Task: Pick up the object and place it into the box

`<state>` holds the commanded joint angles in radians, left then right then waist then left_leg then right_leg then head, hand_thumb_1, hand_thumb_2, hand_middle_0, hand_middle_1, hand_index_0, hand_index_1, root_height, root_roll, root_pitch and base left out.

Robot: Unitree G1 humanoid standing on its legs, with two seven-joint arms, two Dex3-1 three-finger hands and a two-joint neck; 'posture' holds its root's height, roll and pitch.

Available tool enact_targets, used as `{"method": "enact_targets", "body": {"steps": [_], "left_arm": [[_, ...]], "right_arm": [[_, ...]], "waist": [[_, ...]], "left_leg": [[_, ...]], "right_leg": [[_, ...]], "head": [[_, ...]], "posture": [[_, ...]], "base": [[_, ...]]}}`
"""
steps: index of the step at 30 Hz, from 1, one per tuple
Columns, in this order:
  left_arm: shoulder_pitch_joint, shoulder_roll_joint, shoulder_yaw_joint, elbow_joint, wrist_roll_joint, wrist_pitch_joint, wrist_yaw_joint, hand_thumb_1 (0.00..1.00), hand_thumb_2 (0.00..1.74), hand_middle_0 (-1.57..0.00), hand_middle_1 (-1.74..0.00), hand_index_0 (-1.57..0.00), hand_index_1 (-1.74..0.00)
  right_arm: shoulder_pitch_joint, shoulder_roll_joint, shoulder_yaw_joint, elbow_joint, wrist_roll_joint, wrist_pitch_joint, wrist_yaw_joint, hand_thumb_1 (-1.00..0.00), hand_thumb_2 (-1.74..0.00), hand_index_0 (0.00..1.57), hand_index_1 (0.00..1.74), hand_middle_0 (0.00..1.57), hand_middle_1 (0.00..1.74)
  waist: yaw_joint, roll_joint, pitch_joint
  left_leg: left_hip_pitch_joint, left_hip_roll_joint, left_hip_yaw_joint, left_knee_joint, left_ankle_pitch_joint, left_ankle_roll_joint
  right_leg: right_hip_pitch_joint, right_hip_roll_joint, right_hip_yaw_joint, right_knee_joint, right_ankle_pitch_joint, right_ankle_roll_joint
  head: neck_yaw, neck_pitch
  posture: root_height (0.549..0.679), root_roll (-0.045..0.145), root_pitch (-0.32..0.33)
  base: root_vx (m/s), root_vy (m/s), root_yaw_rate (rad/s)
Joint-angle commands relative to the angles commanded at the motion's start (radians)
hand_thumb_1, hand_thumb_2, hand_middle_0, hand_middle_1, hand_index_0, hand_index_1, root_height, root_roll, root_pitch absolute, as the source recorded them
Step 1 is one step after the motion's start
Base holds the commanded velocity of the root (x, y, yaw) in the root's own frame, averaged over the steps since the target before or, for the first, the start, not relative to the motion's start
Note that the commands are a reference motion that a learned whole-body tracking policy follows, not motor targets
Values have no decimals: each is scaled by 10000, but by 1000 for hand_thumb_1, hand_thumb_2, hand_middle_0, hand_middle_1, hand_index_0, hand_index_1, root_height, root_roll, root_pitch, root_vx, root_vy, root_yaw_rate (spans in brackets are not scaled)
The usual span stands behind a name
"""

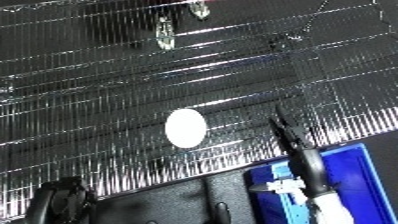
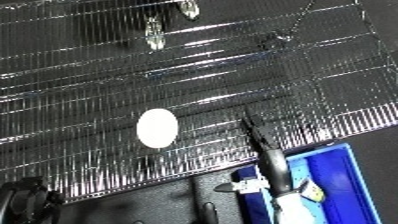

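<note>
white oval object (image 1: 186, 128) lies flat on a shiny ribbed metallic surface (image 1: 107, 75) that fills most of both views. nothing touches it. blue bin (image 1: 367, 175) sits at lower right, its near-left corner just past the edge of the ribbed surface; small pale items show inside it, too unclear to name. right hand (image 1: 289, 131) reaches up from the lower edge over the bin's left wall, black fingers straight and extended, tips pointing onto the ribbed surface, holding nothing. hand is to the right of the object, near but apart from it. left hand (image 1: 60, 200) shows as a dark shape at lower left; cannot tell how its fingers stand.
</note>
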<state>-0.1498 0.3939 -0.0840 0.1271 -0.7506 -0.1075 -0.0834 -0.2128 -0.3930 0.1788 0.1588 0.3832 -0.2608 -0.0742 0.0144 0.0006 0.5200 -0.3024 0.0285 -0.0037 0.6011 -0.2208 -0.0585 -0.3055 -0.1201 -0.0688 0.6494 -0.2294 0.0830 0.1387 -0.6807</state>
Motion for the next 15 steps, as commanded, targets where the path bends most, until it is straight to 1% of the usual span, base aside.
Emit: {"method": "enact_targets", "body": {"steps": [3,7,11,15], "left_arm": [[-114,15,4,-43,60,44,61,1000,1740,-1570,-1740,-1570,-1740],[-227,1,12,-47,119,147,115,1000,1740,-1570,-1740,-1570,-1740],[-277,-20,30,-48,155,214,90,1000,1740,-1570,-1740,-1570,-1740],[-339,-32,-4,-91,155,255,141,1000,1740,-1570,-1740,-1570,-1740]], "right_arm": [[-230,-25,57,163,38,57,23,0,0,0,0,0,0],[-533,-67,102,347,92,168,92,0,0,0,0,0,0],[-780,-98,128,492,111,298,230,0,0,0,0,0,0],[-998,-98,196,591,89,397,324,0,0,0,0,0,0]], "waist": [[44,10,0],[87,44,0],[128,104,0],[160,174,0]], "left_leg": [[-239,-55,-11,314,-124,21],[-491,-118,-35,688,-311,64],[-651,-152,-49,863,-411,98],[-817,-194,-49,1016,-499,139]], "right_leg": [[-226,-74,-9,235,-29,-2],[-477,-158,12,511,-69,-5],[-698,-238,47,702,-82,11],[-959,-312,90,903,-86,33]], "head": [[85,-24],[110,-117],[83,-137],[146,-120]], "posture": [[653,54,-49],[650,55,-44],[648,55,-39],[644,54,-32]], "base": [[22,36,58],[43,48,45],[45,60,42],[33,62,60]]}}
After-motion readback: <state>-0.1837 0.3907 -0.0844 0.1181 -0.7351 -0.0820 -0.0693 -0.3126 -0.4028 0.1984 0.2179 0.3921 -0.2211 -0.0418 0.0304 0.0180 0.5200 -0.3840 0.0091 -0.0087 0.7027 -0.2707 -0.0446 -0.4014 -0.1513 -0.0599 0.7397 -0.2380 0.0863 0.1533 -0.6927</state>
